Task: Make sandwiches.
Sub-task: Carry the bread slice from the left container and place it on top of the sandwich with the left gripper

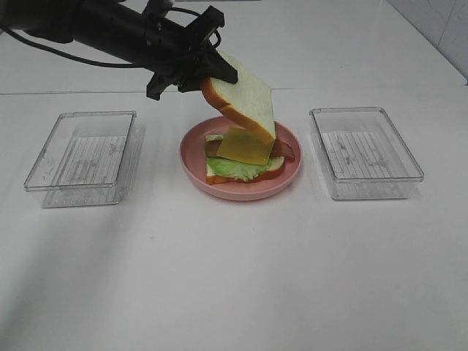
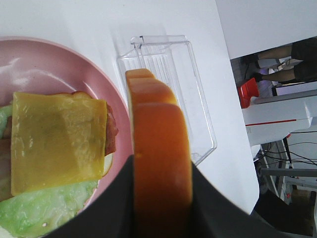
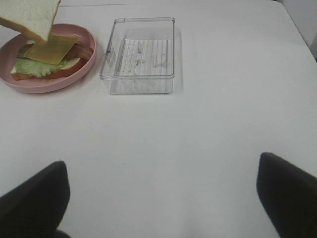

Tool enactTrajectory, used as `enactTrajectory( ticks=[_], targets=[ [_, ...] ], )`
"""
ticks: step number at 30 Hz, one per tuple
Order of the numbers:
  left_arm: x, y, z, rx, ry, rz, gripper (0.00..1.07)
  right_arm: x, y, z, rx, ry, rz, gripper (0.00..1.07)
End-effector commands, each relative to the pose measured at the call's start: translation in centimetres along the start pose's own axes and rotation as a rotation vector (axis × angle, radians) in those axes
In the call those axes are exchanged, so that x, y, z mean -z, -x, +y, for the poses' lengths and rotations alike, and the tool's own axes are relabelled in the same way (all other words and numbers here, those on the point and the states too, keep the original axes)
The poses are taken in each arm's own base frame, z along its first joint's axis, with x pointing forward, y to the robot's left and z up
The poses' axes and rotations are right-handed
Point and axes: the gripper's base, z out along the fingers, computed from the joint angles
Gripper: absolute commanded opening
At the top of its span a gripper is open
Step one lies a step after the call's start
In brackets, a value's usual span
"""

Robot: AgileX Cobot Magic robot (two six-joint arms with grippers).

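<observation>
Exterior high view: left hand (image 1: 196, 73) clamping top bread slice (image 1: 245, 99), tilted above cheese (image 1: 245, 148) on stack (last layer, seemingly). Next: levelling, lowering, centring, releasing. Right hand (image 3: 161, 198) gaping, idling over tabletop (image 3: 198, 139).

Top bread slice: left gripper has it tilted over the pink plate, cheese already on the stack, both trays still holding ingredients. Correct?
Not quite. The exterior high view shows the left tray and right tray holding no ingredients. The rest stands: left gripper holds the bread slice tilted over the pink plate, cheese on top.
</observation>
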Motion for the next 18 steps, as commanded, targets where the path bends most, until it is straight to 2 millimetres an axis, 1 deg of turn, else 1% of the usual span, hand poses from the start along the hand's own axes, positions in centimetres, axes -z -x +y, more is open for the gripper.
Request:
enactTrajectory(
  ticks=[1, 2, 6, 18],
  targets=[
    [-1.0, -0.4, 0.9, 0.041, -0.017, 0.022, 0.00, 0.2, -0.2, -0.1, 0.010, -0.008, -0.033, 0.96],
    [-1.6, -0.7, 1.4, 0.059, -0.040, 0.039, 0.00, 0.2, -0.2, -0.1, 0.010, -0.008, -0.033, 0.96],
    [-2.4, -0.9, 1.9, 0.089, -0.092, 0.037, 0.00, 0.2, -0.2, -0.1, 0.012, -0.008, -0.033, 0.96],
    [-4.1, -1.3, 3.8, 0.114, -0.099, 0.030, 0.00, 0.2, -0.2, -0.1, 0.012, -0.008, -0.033, 0.96]
  ],
)
